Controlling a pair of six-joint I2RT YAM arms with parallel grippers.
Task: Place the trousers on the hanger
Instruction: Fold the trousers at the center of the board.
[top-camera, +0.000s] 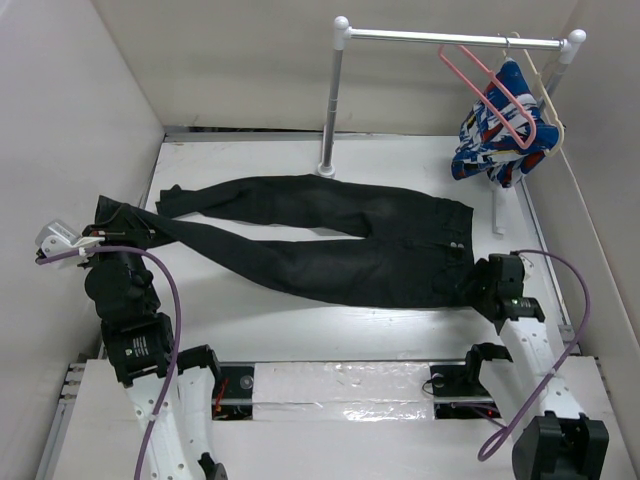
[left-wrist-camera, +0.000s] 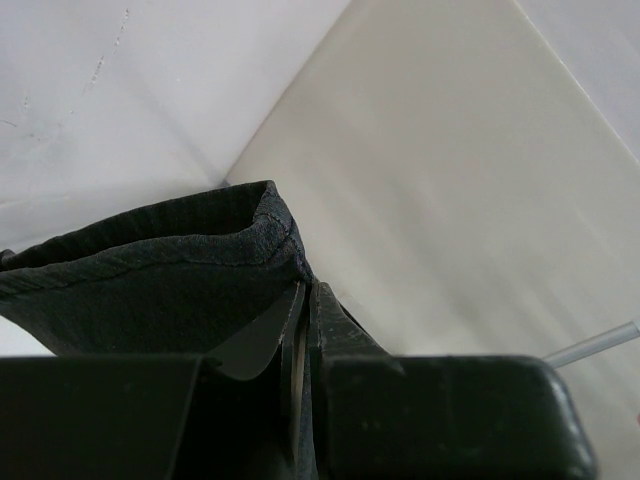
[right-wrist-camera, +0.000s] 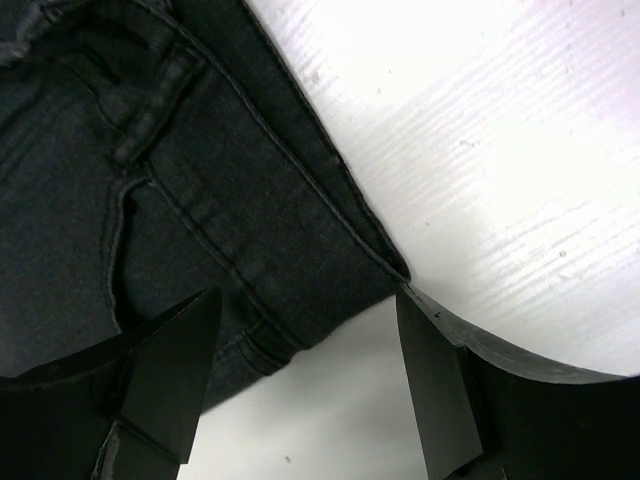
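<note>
A: Where are the trousers (top-camera: 330, 245)?

B: Mostly flat on the white table (top-camera: 300, 325), with one leg's cuff end lifted well above it; the waistband (top-camera: 462, 250) faces the right side and both legs run off to the left, one crossing over the other near the cuffs.

A: And the left gripper (top-camera: 112, 235)?

B: Well above the far left edge of the table, by the wall, at the end of a leg; in its wrist view the fingers (left-wrist-camera: 325, 330) are pressed together with only a sliver between them, and the hemmed cuff (left-wrist-camera: 200, 230) bunches up right above them; the nip itself is in shadow, so I'd say it is probably clamped on the cloth rather than swear to it.

A: The right gripper (top-camera: 482, 285)?

B: Low on the table at the near corner of the waistband; its wrist camera shows the two fingers spread wide, one over the dark fabric and one just off the corner over bare table; it grips nothing.

A: The hanger (top-camera: 478, 100)?

B: The pink one hangs from the rail (top-camera: 450, 38) at the back right, bare, well apart from the trousers; just beside it a cream hanger (top-camera: 548, 105) carries a blue, white and red garment (top-camera: 495, 150).
</note>
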